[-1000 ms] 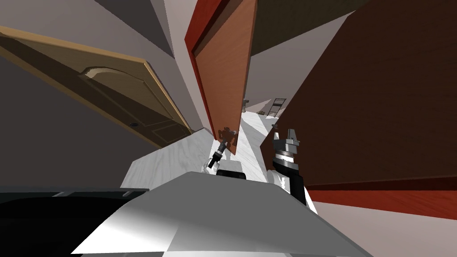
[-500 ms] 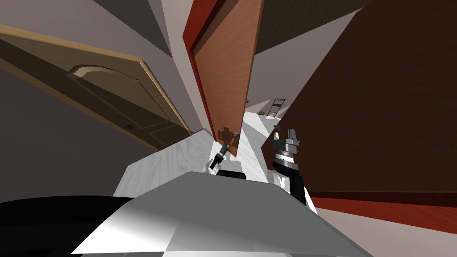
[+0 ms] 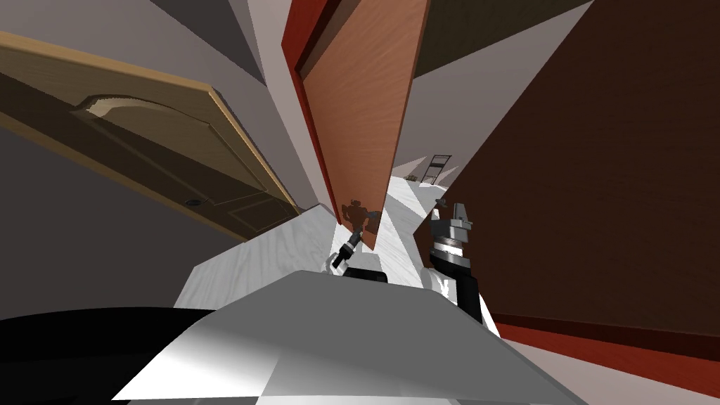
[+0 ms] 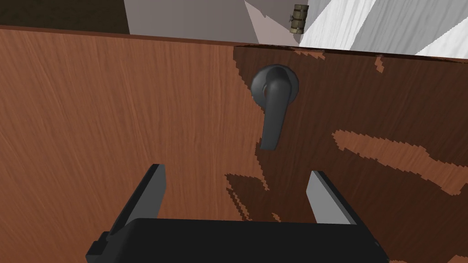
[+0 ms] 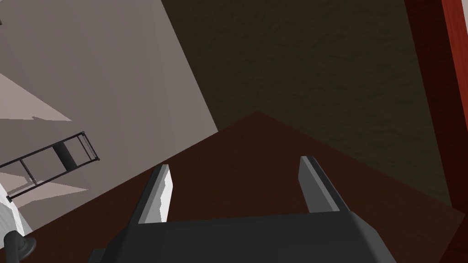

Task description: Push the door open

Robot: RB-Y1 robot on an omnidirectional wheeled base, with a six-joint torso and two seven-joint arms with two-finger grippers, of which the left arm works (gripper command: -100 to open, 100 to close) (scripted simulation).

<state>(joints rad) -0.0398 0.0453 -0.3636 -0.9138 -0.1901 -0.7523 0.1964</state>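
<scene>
– Door of reddish-brown wood (image 3: 365, 105), where is it?
– Ajar, upper centre of the head view. Its dark grey lever handle (image 4: 273, 107) lies just beyond the left claw (image 4: 235, 170).
– Claws?
– Left claw released, fingers spread, close to the door's face, grasping nothing. Right claw (image 3: 458, 209) released as well, right of centre, beside a dark brown wooden panel (image 3: 598, 176).

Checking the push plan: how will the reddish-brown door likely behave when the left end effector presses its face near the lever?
The door looks like a flat rigid slab, so it should swing as one piece. It stands ajar, so it probably needs no unlatching. Its smooth face may let the open left end effector slip.
</scene>
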